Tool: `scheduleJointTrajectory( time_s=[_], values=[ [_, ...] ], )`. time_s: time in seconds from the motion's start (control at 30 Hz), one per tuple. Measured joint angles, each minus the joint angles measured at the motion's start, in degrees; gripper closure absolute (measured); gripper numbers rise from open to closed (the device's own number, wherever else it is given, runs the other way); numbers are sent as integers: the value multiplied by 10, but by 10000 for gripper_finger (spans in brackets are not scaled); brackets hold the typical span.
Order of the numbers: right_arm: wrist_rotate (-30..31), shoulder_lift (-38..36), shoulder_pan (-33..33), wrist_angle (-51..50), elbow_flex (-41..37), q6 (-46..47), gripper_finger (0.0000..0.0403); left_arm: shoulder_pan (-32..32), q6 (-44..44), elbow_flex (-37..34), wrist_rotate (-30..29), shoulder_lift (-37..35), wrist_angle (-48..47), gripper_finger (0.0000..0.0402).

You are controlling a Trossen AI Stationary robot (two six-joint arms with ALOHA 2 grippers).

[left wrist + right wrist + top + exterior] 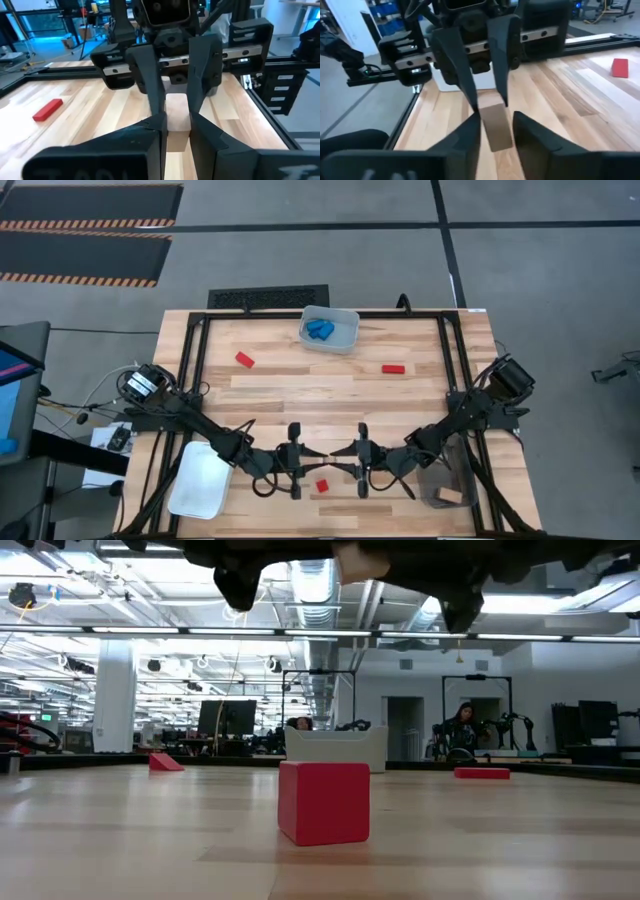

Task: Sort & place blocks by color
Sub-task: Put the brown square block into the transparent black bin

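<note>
A tan block (328, 452) hangs in the air near the middle of the table's near edge, between my two grippers, which face each other. My left gripper (318, 452) comes from the left and is shut on the block (177, 112). My right gripper (496, 122) comes from the right, open, with a finger on either side of the block's other end (499, 135); a dark gap shows beside one finger. A red block (322, 486) stands on the table close by, toward the near edge (323, 802). Two more red blocks (245, 360) (392, 368) lie farther back. My left gripper pinches the tan block's left end (177, 120) between its two fingers (465, 75), which press on two opposite sides. The fingers come level from the table's left and lie along the block. The block is lifted clear of the table, sticking out toward my right gripper. My right gripper's one finger (470, 130) lies close against the block's side; I cannot tell whether it touches.
A clear bin (330, 328) with blue blocks stands at the far middle. A white bin (200, 480) sits at the near left. A grey bin (445, 485) with a tan piece sits at the near right. A black frame (200, 350) borders the table.
</note>
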Motion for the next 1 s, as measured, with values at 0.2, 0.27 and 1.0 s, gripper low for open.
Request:
scheduleJointTrajectory(
  time_s=[0.2,0.27,1.0],
  values=[
    [-6,0,1,-7,0,-1,359,0,-39,0,-6,0,-8,339],
    [-6,-13,4,-43,0,2,362,0,-49,0,-18,0,-23,324],
    [-207,-395,83,-854,0,471,349,-1,-82,0,-37,0,-141,225]
  ],
)
